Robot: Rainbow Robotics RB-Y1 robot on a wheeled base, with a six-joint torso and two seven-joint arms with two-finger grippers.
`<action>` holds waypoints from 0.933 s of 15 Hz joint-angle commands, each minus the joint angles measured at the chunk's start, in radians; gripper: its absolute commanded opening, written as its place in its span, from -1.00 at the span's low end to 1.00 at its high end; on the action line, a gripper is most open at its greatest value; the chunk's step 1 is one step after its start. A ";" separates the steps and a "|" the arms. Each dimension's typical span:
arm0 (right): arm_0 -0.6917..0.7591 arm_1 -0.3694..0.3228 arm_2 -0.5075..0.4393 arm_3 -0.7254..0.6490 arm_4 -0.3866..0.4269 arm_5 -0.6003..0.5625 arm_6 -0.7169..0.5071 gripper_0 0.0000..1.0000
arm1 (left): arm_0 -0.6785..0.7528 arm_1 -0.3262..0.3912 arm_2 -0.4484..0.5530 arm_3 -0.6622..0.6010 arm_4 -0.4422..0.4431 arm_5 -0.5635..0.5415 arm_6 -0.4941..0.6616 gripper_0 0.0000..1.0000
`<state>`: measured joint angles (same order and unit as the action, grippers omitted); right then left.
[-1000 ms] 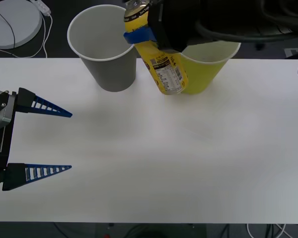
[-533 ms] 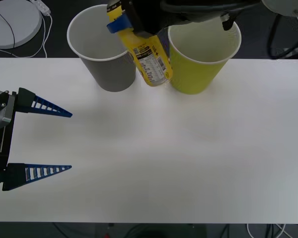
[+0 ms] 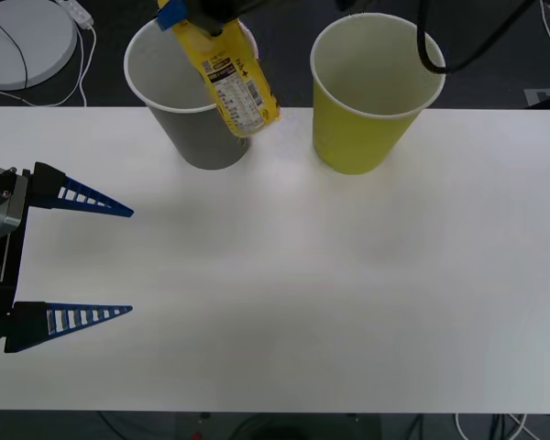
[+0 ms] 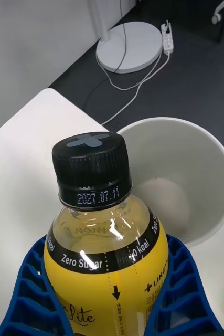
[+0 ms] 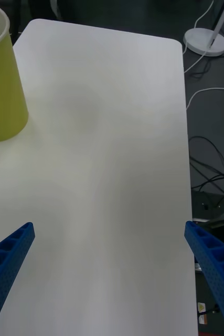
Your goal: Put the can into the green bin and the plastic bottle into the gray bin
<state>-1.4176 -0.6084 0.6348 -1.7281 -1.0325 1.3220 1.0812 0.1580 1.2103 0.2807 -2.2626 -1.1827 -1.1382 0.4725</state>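
The right gripper (image 4: 109, 294) has its two blue ribbed fingers (image 4: 25, 294) closed around the shoulder and body of the small plastic bottle of yellow liquid (image 3: 231, 81), which wears a black screw cap (image 4: 92, 167) and a yellow printed label. In the front view the bottle hangs tilted, its base lower and toward the robot, its upper part held up over the mouth of the large gray tapered paper cup with a white inside and rolled white rim (image 3: 170, 73). The bottle's lower end crosses in front of that cup's near right wall. Whether it touches the wall cannot be told. In the right wrist view, the gray cup's open white interior (image 4: 188, 178) lies just beyond the cap and to one side, with the bottle's cap overlapping its rim.

The large yellow-green tapered paper cup with a white inside (image 3: 374, 96) stands upright on the white table (image 3: 330, 293), beside the gray cup and well apart from the held bottle, on the side away from the gray cup. Both cups sit at the table's far edge.

The left gripper (image 3: 96, 261) hangs well above the table's near left part, well apart from both cups, its blue ribbed fingers (image 5: 7, 254) spread wide with nothing between them. From its wrist view the yellow-green cup (image 5: 1, 89) stands far ahead on the bare tabletop.
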 commanded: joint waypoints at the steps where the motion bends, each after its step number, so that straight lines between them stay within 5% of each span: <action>1: -0.060 0.058 0.017 0.122 0.005 -0.001 -0.003 -1.00 | 0.000 0.000 0.000 0.000 0.000 0.000 0.000 1.00; 8: -0.149 0.154 0.017 0.355 0.049 -0.040 -0.006 -1.00 | 0.000 0.000 0.000 0.000 0.000 0.000 0.000 1.00; 14: -0.204 0.193 0.043 0.532 0.097 -0.188 0.005 -1.00 | 0.000 0.000 0.000 0.000 0.000 0.000 0.000 1.00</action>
<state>-1.6151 -0.4189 0.6662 -1.2149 -0.9407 1.1592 1.0867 0.1580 1.2103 0.2807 -2.2626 -1.1827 -1.1382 0.4725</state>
